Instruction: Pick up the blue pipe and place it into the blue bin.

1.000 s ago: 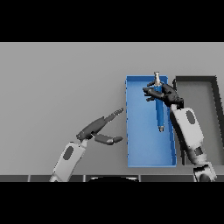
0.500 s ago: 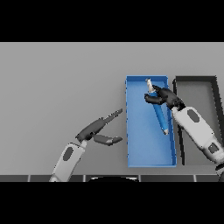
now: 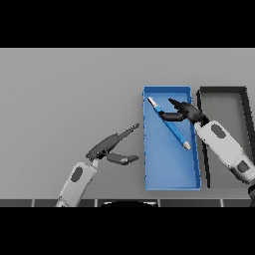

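The blue pipe (image 3: 170,123) lies inside the blue bin (image 3: 169,179), slanting from its pale tip at about 11 o'clock down to its other pale end at about 5 o'clock, in the bin's upper half. The right robot hand (image 3: 185,111) reaches in over the bin's right wall at about 2 o'clock; its fingers are loosely spread, one pointing up and left, the thumb stretched toward the pipe's upper part. Whether the thumb touches the pipe cannot be told, but nothing is curled round it. A dark bin (image 3: 226,94) stands just beside the blue one at 3 o'clock. The left robot hand (image 3: 110,148) hovers over the grey worktop (image 3: 64,94) at 9 o'clock of the blue bin, fingers straight, thumb apart, holding nothing.
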`<state>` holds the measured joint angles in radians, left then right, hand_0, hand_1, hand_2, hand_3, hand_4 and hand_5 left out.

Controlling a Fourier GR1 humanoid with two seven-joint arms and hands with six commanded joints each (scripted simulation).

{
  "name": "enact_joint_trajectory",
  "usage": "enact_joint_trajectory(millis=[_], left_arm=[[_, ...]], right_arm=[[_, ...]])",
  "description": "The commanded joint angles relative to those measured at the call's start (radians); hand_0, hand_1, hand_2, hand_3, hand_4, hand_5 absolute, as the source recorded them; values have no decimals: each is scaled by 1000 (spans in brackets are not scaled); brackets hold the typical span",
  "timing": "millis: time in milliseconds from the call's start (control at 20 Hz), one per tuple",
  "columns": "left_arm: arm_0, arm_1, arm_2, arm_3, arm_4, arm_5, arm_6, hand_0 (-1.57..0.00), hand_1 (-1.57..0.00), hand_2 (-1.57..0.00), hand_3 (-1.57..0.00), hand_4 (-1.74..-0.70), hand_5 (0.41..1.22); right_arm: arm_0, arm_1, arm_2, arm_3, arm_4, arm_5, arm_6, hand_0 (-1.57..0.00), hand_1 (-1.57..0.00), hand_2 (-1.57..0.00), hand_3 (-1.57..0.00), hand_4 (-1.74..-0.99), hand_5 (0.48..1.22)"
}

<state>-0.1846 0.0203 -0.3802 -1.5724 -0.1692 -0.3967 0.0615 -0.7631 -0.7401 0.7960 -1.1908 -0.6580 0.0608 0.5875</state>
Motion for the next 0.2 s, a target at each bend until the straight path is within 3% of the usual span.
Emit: enact_joint_trajectory(millis=[0,150], left_arm=[[16,9,-1,-6,-1,-1,-22,1,1,1,1,-930,496],[37,9,-16,-39,-2,-3,-18,1,1,1,1,-930,495]], right_arm=[[3,-2,7,-13,2,3,5,-19,-17,-17,-4,-1084,713],[8,-6,4,-10,0,9,-9,-19,-17,-17,-4,-1084,714]])
